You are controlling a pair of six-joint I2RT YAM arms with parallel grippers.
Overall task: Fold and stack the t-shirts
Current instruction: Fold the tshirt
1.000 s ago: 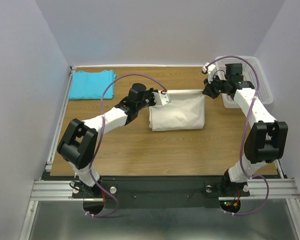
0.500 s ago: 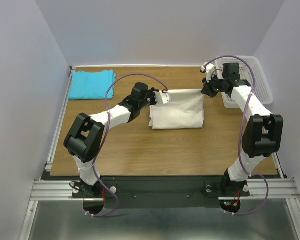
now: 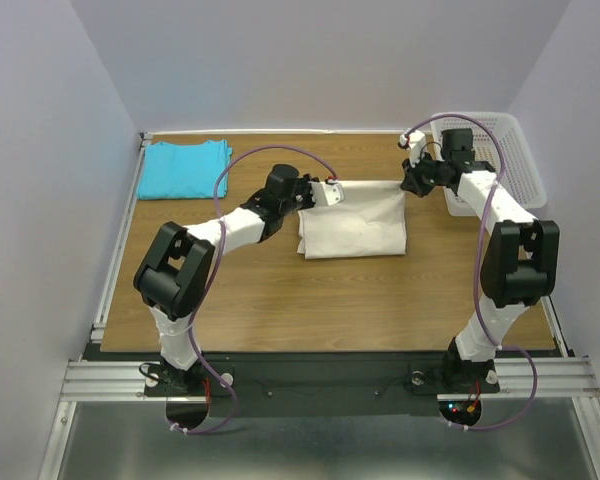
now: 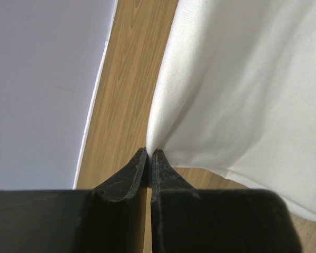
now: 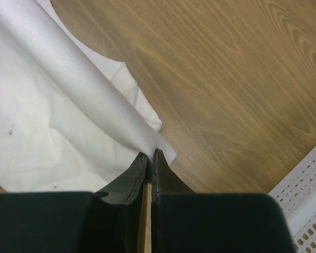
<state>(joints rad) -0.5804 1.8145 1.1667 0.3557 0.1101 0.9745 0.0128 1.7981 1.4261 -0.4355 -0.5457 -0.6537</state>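
In the top view both arms have crept a little toward the far edge over the last second: the left elbow has swung up and the cream shirt now looks slightly narrower on its right side. The left gripper and right gripper hold its two far corners, so the far hem runs taut between them at mid-table. I judge this to be a fold in progress, with the held edge yet to be carried over and laid down. The blue shirt lies flat in the far left corner, well apart, and a basket sits at the far right. In the left wrist view the jaws are pinched together on a corner, and smooth cloth fans away above the wood. In the right wrist view the jaws are likewise clamped on a corner, and the cloth is faintly specked and creased.
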